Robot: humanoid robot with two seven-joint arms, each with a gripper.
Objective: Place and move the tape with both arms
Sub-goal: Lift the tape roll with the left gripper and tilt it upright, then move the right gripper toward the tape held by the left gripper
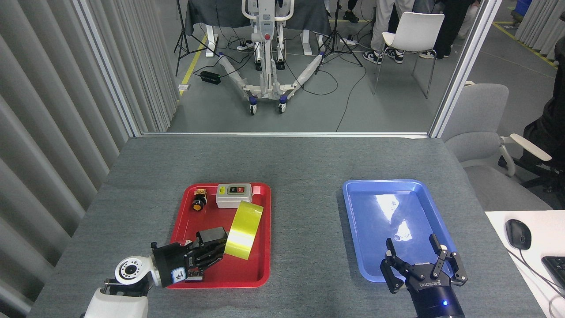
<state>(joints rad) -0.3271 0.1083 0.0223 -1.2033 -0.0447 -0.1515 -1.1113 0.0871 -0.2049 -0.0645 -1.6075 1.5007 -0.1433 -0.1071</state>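
Note:
The tape, a yellow roll seen edge-on, hangs over the red tray with my left gripper shut on its lower left rim. The left arm enters from the bottom left corner. My right gripper stands open at the bottom right, fingers spread and empty, just at the near edge of the blue tray, which holds nothing.
At the back of the red tray lie a white switch box and a small black and orange button; a small dark part lies at its near edge. A mouse and keyboard sit on a white desk at right.

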